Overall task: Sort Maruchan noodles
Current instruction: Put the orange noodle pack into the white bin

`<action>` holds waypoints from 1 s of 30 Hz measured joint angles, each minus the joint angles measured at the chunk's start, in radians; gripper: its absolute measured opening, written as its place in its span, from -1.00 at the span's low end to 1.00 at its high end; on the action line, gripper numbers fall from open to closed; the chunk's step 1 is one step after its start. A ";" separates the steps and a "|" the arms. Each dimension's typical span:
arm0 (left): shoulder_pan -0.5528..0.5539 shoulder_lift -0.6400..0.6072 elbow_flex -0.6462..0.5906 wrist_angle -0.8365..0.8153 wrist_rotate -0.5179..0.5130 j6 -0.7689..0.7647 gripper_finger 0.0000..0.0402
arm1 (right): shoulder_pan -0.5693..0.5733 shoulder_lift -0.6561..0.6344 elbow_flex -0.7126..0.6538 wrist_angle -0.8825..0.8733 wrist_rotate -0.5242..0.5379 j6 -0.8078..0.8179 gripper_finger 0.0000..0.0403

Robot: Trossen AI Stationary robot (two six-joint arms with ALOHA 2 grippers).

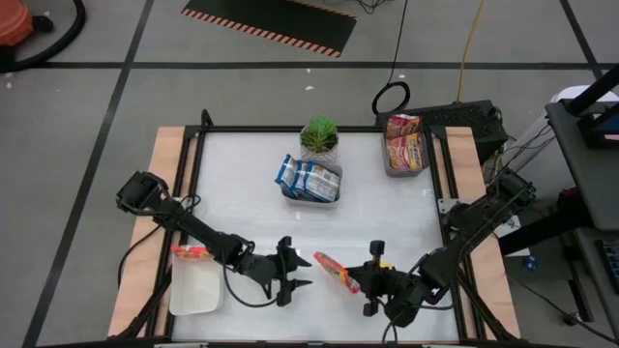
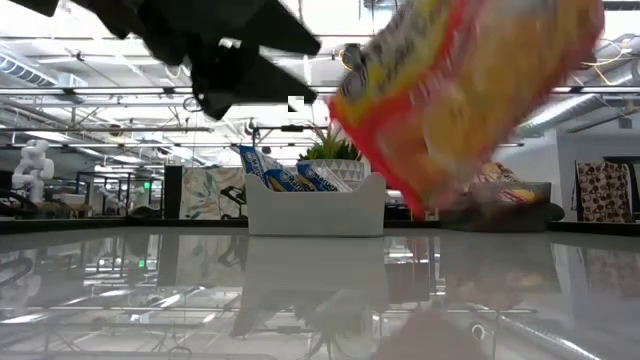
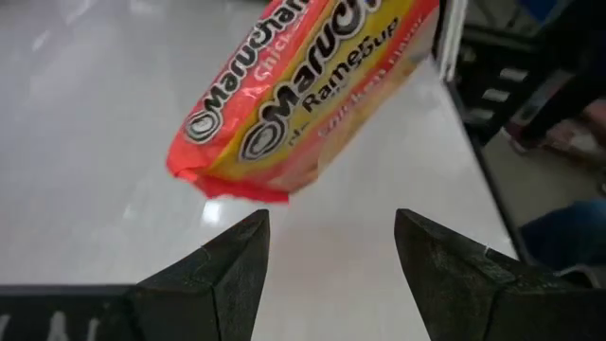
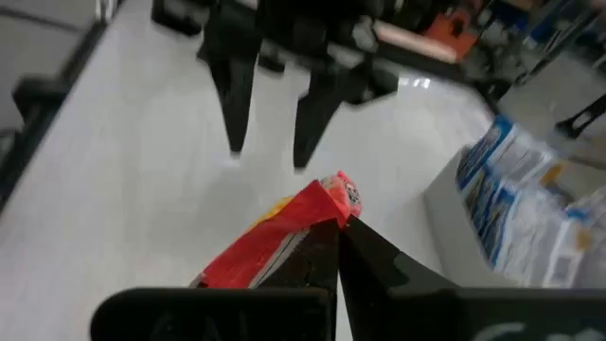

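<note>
My right gripper (image 1: 366,282) is shut on an orange-red Maruchan packet (image 1: 334,272), held above the table near its near edge. The packet fills the upper right of the low view (image 2: 470,100). My left gripper (image 1: 302,273) is open and touches nothing. It points toward the table's right, and its fingers (image 3: 232,260) stand just short of the packet's free end (image 3: 222,185). Blue-white packets (image 1: 308,178) stand in a white tray (image 1: 329,198). Pink-red packets (image 1: 403,140) lie in a grey tray (image 1: 389,169). One orange packet (image 1: 191,253) rests on the far end of a white tray (image 1: 193,290). My right gripper pinches the orange-red packet between its two fingers, which come level from the table's right. The red crimped edge (image 4: 336,194) sticks out past the fingertips, and the packet shows edge-on there. The packet is lifted clear of the table and tilted, reaching toward my left gripper.
A small potted plant (image 1: 319,135) stands just beyond the centre tray. A black frame (image 1: 203,145) borders the white table top, with wooden strips (image 1: 164,174) outside it. Open table surface (image 1: 242,213) lies between the trays and the grippers.
</note>
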 joint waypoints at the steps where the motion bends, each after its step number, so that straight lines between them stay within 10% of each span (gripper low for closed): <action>1: -0.003 0.000 0.000 0.021 -0.005 0.015 0.16 | 0.008 0.000 0.016 0.000 0.016 -0.009 -1.00; 14: -0.028 0.000 0.000 0.085 -0.045 0.057 0.16 | 0.117 0.000 0.166 0.035 0.265 -0.160 -1.00; 30: -0.065 0.002 0.000 0.347 -0.027 0.135 0.16 | 0.209 0.000 0.166 0.495 0.293 -0.584 -1.00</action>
